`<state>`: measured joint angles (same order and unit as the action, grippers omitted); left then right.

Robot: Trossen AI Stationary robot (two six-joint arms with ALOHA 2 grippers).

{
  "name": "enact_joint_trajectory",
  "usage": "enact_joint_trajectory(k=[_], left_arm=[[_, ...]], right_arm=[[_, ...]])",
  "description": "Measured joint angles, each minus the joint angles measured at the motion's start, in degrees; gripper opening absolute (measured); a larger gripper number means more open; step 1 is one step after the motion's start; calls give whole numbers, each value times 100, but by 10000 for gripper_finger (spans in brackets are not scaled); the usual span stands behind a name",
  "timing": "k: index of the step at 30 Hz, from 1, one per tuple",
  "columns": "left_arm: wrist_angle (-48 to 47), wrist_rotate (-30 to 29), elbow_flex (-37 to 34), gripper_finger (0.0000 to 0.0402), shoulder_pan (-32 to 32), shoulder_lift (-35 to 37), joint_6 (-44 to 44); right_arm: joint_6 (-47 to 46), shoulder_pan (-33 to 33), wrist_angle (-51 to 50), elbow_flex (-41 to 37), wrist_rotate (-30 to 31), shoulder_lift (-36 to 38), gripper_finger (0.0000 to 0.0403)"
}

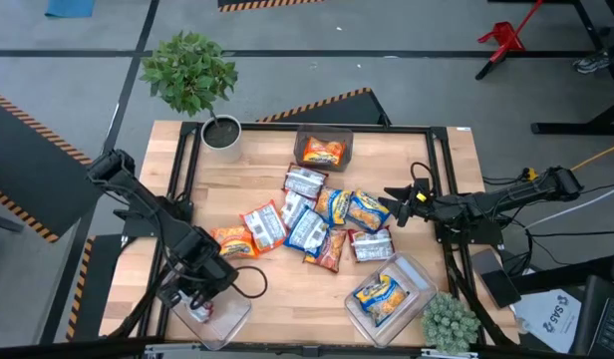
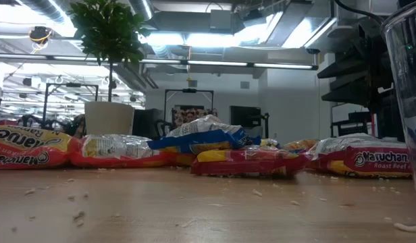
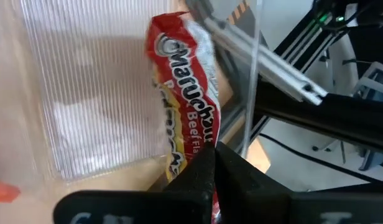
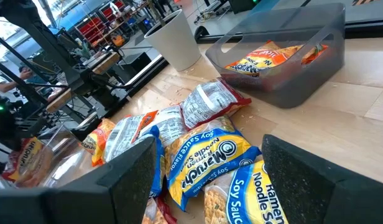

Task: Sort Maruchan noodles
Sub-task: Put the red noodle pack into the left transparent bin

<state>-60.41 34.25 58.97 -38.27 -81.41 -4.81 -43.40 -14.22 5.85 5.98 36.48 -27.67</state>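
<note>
A loose pile of Maruchan noodles (image 1: 312, 224), orange, blue-and-yellow and silver-and-red packets, lies flat on the middle of the wooden table. My left gripper (image 1: 199, 299) is over the clear bin (image 1: 225, 321) at the table's near left corner, shut on a red-and-silver beef packet (image 3: 182, 81). My right gripper (image 1: 397, 206) hovers open at the pile's right side, its fingers (image 4: 132, 171) wide apart with nothing between them. My left gripper pinches the beef packet by one narrow end (image 3: 201, 149) between its two fingers. The fingers slant down from above. The packet hangs below them, crumpled and bent, over the bin's ribbed floor (image 3: 98, 106). I cannot tell whether its lower end touches the floor.
A dark bin (image 1: 324, 150) at the far middle holds an orange packet. A clear bin (image 1: 392, 294) at the near right holds a blue-and-yellow one. A potted plant (image 1: 219, 130) stands at the far left, a small green plant (image 1: 450, 321) at the near right corner.
</note>
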Motion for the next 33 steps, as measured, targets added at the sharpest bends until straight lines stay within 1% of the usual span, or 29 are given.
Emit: enact_joint_trajectory(k=[6, 8, 11, 14, 17, 26, 30, 33], left_arm=[[248, 139, -333, 0, 1, 1, -1], [247, 85, -412, 0, 1, 0, 0], [245, -146, -466, 0, 1, 0, -3], [246, -189, -471, 6, 1, 2, 71], [242, -172, -471, 28, 1, 2, 69], [244, -165, -471, 112, 1, 2, -158], [218, -174, -466, 135, 1, 2, -377], [85, -187, -367, 142, 25, 2, -494]], right_arm=[[0, 0, 0, 0, 0, 0, 280], [1, 0, 0, 0, -2, 0, 280], [2, 0, 0, 0, -2, 1, 280], [2, 0, 0, 0, -2, 0, 280], [15, 0, 0, 0, -2, -2, 280], [22, 0, -71, 0, -2, -2, 280], [24, 0, -153, 0, -2, -2, 280], [24, 0, -153, 0, -2, 1, 280]])
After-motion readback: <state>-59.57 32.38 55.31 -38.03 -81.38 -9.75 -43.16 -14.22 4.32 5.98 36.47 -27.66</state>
